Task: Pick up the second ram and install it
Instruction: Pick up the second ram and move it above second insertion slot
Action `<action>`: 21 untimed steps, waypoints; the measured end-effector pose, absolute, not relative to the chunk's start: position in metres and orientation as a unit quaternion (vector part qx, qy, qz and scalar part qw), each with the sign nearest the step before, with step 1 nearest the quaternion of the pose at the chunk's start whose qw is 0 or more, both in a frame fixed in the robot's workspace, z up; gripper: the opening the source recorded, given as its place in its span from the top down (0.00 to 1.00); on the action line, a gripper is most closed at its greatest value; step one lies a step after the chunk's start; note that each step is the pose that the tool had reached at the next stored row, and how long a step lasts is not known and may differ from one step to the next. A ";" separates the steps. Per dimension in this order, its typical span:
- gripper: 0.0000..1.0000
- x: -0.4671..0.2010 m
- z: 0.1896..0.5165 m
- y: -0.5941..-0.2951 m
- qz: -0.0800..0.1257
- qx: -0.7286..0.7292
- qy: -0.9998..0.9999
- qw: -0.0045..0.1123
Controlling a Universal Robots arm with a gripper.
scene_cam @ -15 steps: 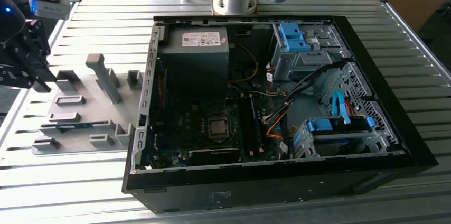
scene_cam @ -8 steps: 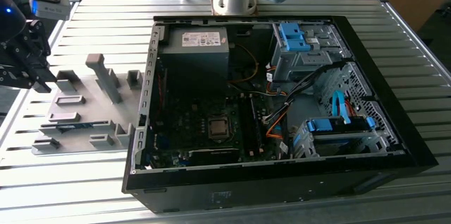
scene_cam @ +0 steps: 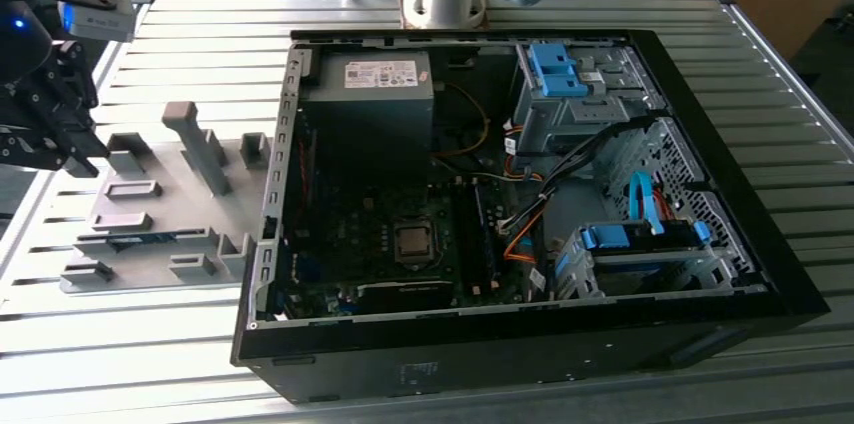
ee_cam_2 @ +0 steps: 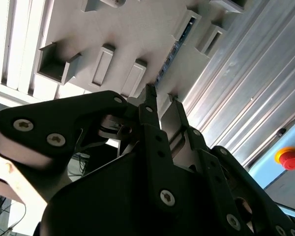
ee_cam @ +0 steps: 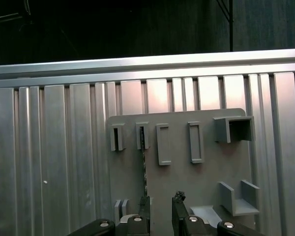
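The second ram (ee_cam: 144, 167) is a thin blue-green stick standing on edge in a groove of the grey holder plate (ee_cam: 206, 182). It also shows in the second wrist view as the ram (ee_cam_2: 173, 48), and in the exterior view as a bluish strip, the ram (scene_cam: 144, 237), low on the holder plate (scene_cam: 147, 194). My gripper (ee_cam: 162, 204) hovers open over the plate's near edge with nothing between its fingers. One finger (ee_cam: 146, 202) lines up with the stick's near end. In the exterior view the gripper (scene_cam: 70, 149) hangs off the plate's left side. The gripper (ee_cam_2: 162, 98) points toward the stick.
An open computer case (scene_cam: 521, 194) lies at the exterior view's right, with the motherboard's long black memory slots (scene_cam: 474, 234), a power supply (scene_cam: 367, 94) and blue drive brackets (scene_cam: 641, 239). Grey holder blocks (scene_cam: 200, 149) stand up from the plate. The table is ribbed metal (scene_cam: 160, 364).
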State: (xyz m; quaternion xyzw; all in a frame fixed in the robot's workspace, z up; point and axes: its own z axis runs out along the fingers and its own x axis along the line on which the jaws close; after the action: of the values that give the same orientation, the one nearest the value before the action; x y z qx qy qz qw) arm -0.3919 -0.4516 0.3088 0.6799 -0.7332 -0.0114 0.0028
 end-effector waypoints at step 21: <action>0.69 -0.392 0.304 -0.452 -0.011 0.679 -0.734 0.003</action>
State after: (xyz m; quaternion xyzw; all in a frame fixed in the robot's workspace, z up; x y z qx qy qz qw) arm -0.3920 -0.4516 0.3040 0.6790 -0.7341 -0.0114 0.0026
